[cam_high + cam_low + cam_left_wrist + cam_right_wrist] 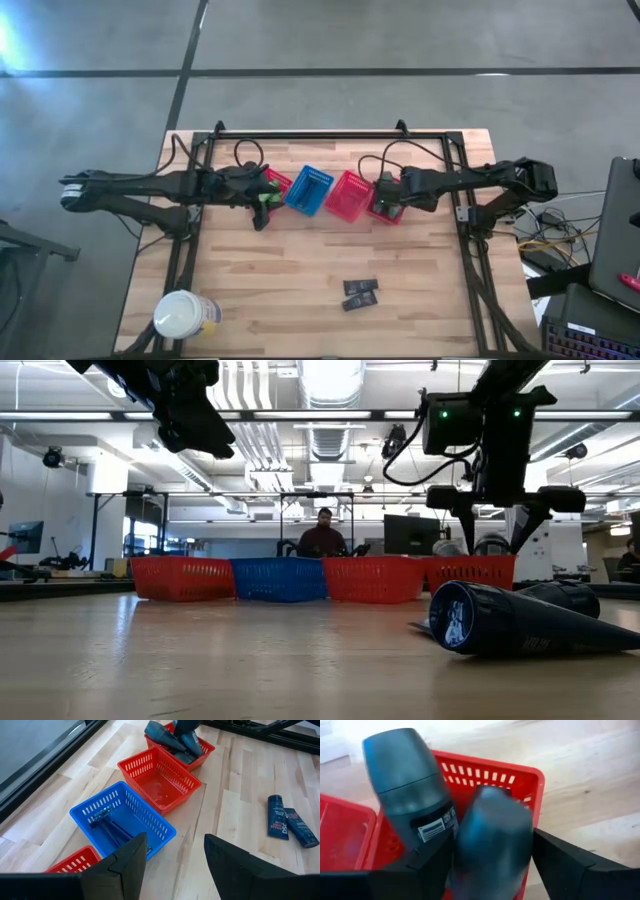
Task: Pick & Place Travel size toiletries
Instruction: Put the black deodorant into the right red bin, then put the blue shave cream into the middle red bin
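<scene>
Four mesh baskets stand in a row near the far edge. My right gripper [492, 870] hangs open above the rightmost red basket [520, 775], fingers pointing down. A blurred dark grey oblong container [492, 835] sits in the gap between its fingers, and a second one [405, 780] leans in the basket beside it. My left gripper [172, 855] is open above the leftmost red basket [278, 182], where bright-green bottles [266, 197] show. Thin dark T-shaped sticks [107, 822] lie in the blue basket [125, 815]. Two dark blue tubes [285, 820] lie on the table. My right gripper stands from above around the blurred dark grey container [492, 820], whose upper end fills the gap between the two fingers. I cannot tell whether either finger touches it. Its lower end is hidden inside the rightmost red basket.
A second red basket [160, 782] stands between the blue one and the rightmost one. A large white round jar [185, 315] sits at the near left corner. The dark blue tubes [360, 293] lie near the table's near edge, right of middle. A person [322, 535] sits beyond the far edge.
</scene>
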